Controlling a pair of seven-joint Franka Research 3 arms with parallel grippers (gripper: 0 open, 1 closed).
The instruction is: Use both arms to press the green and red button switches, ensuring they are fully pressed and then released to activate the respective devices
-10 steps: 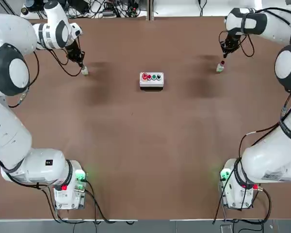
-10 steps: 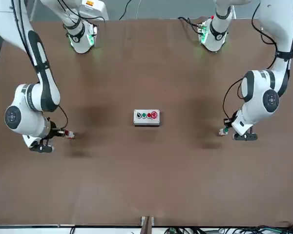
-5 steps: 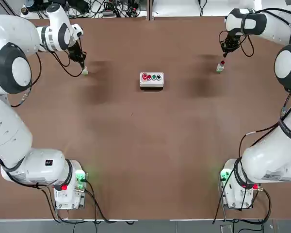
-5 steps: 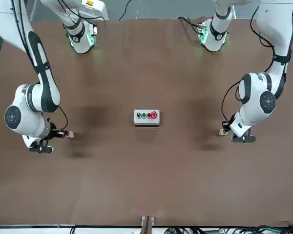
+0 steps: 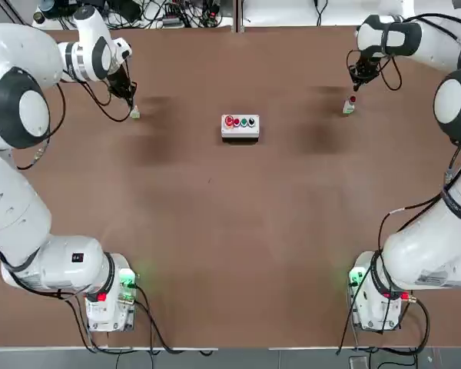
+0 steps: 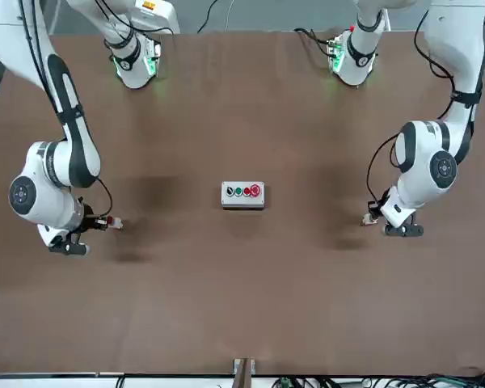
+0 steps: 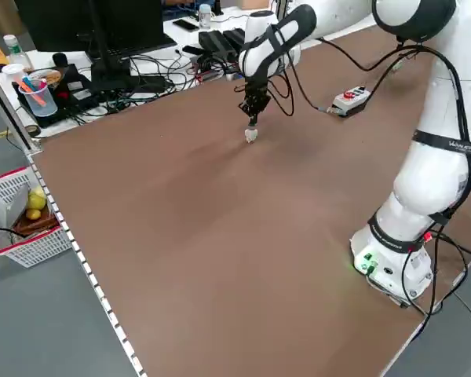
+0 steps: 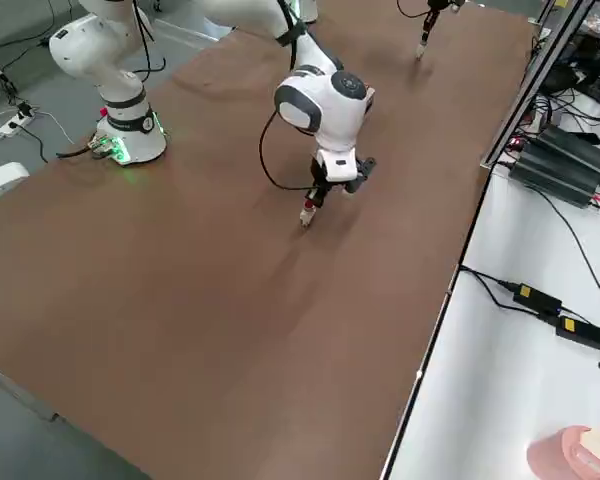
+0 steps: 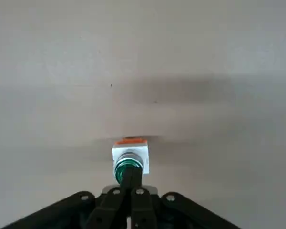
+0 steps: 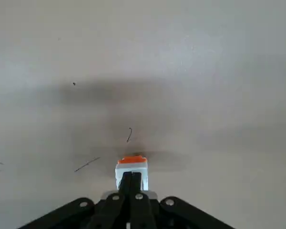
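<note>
I am looking down from above, with the arm bases at six o'clock. The green button switch [image 9: 142, 157] is at about ten o'clock from the middle of the table. The red button switch [image 5: 349, 107] is at about two o'clock. The long white box [image 5: 240, 129] with its row of buttons sits at twelve o'clock, and it isn't the one I need.

My left gripper [image 9: 131, 171] is at ten o'clock, right at the green cap. My right gripper [image 10: 132, 175] is at two o'clock, by the red cap. Both have their tips shut tight together, with nothing pinched in them, so they can poke like one finger.

I think the getting-there part is done on both sides, and I'm at the pushing part. The left tips look like they touch green. I can't tell if the right tips touch red, because they hide that cap in their own close-up. I can't tell if either cap is all the way down. What's left, I'd guess, is to push both right down, if they aren't already, then lift off so they pop up. I can't see any device turning on.
</note>
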